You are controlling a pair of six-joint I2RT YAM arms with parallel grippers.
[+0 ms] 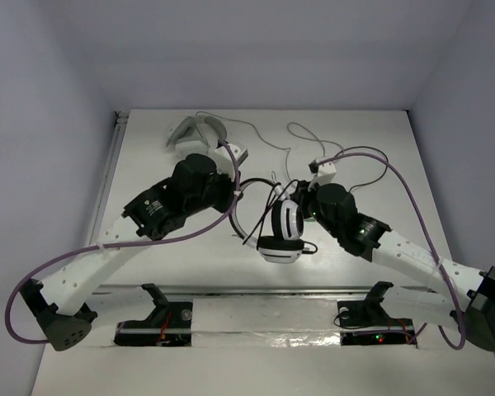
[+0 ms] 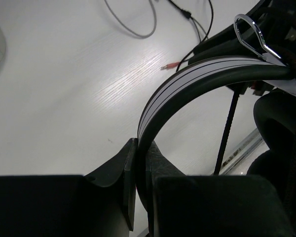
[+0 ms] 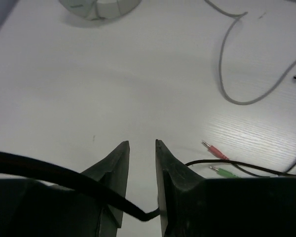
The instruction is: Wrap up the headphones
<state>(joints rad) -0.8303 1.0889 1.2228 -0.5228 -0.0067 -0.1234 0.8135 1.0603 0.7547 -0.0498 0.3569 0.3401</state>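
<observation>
The headphones [image 1: 285, 224], white earcups with black pads, hang at the table's middle between my two grippers. My left gripper [image 1: 233, 196] is shut on their thin headband [image 2: 187, 79], which arches up from between its fingers [image 2: 140, 148] toward the earcups at the right. My right gripper [image 1: 304, 196] is just right of the earcups. In the right wrist view its jaws [image 3: 142, 144] stand a narrow gap apart. The thin black cable [image 3: 49, 173] crosses the left finger and drops into that gap without being pinched. The cable's pink plug [image 3: 213, 148] and green plug [image 3: 224, 172] lie on the table.
All-white headphones [image 1: 196, 130] lie at the back left, also in the right wrist view [image 3: 98, 7]. Their grey cable [image 1: 264, 140] loops across the back of the table [image 3: 237, 94]. A metal rail [image 1: 256, 290] runs along the near edge.
</observation>
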